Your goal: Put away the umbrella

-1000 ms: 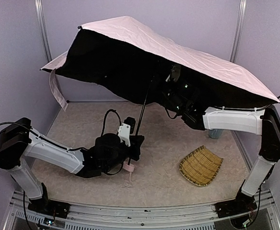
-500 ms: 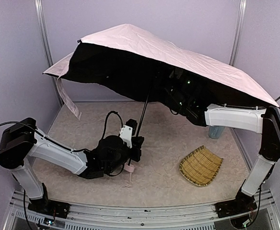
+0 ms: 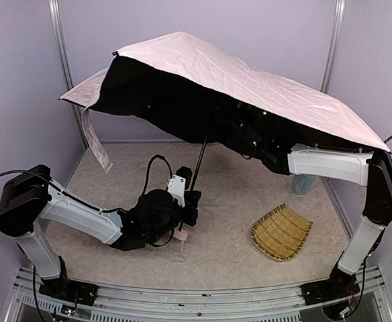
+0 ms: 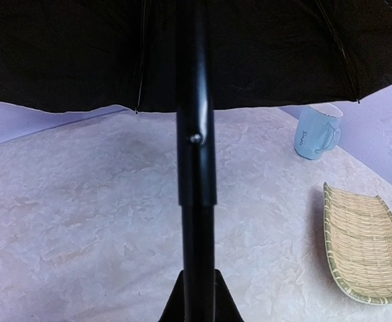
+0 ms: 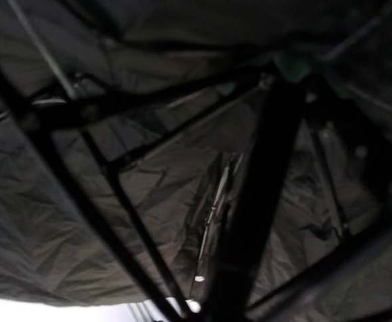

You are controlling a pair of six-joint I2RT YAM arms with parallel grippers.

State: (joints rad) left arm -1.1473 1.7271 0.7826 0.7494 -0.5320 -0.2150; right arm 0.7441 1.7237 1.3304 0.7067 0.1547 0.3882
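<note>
The umbrella (image 3: 250, 74) stands open over the table, pale pink on top and black underneath, tilted down to the right. Its thin black shaft (image 3: 199, 161) runs down to the small pink handle (image 3: 181, 236). My left gripper (image 3: 190, 201) is shut on the shaft just above the handle. In the left wrist view the shaft (image 4: 196, 168) rises from between my black fingers (image 4: 172, 305). My right gripper (image 3: 250, 137) reaches up under the canopy near the shaft's top, lost against the black lining. The right wrist view shows only dark lining (image 5: 48, 221) and ribs (image 5: 115, 194).
A woven straw tray (image 3: 281, 232) lies at the right front, also in the left wrist view (image 4: 364, 248). A pale blue mug (image 3: 302, 184) stands behind it by the right wall. The umbrella's closing strap (image 3: 95, 144) hangs from the canopy's left edge. Walls enclose the table.
The canopy's left edge has sunk a little and the hanging strap has swung right. My right arm has pushed slightly further under the canopy. The left grip on the shaft holds.
</note>
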